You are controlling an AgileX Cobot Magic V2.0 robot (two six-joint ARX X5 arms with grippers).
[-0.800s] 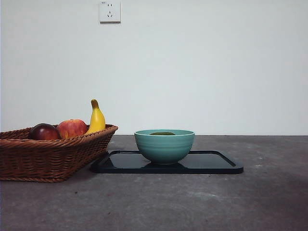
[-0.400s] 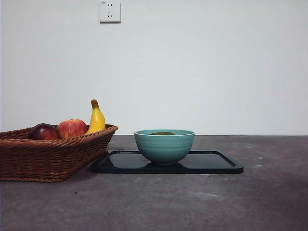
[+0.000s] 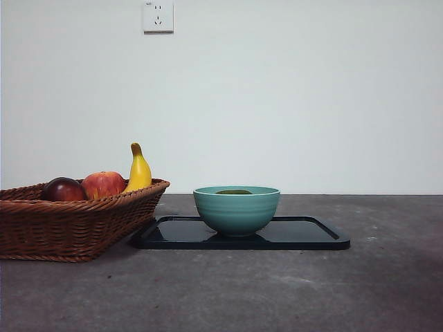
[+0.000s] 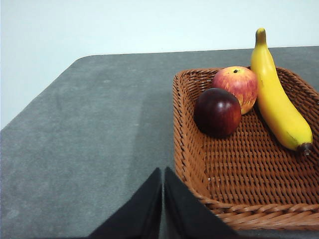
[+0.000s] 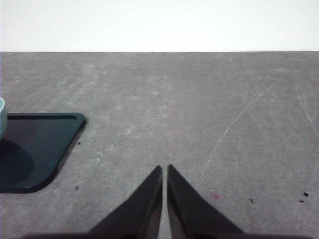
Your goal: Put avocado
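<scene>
On the black tray (image 3: 304, 235) at mid-worktop stands the teal bowl (image 3: 237, 209), and a dull dark-green sliver showing just above its rim is, by its colour, the avocado (image 3: 234, 191). Nothing has changed across the last second in the front view: bowl, tray and wicker basket (image 3: 76, 221) sit exactly as they did, and no arm enters that view. I judge from this that the placing is already done and both arms are parked.

Left hand (image 4: 163, 199): jaws pressed together, holding nothing, poised over bare worktop (image 4: 89, 129) just beside the basket's near corner. Right hand (image 5: 164, 196): jaws likewise closed and empty, above open worktop on the far side of the tray from the basket.

Basket contents, relative to the bowl: all lie on the basket side, well apart from it. They are a dark red-purple round fruit (image 4: 217, 112) touching a red-yellow apple (image 4: 236, 84), with a banana (image 4: 277, 99) lying against the apple.

Limits of inspection: the bowl's wall hides nearly all of the avocado, so its seating cannot be confirmed. The right wrist view cuts the tray and shows only a sliver of the bowl. The basket's left end runs off the front view.
</scene>
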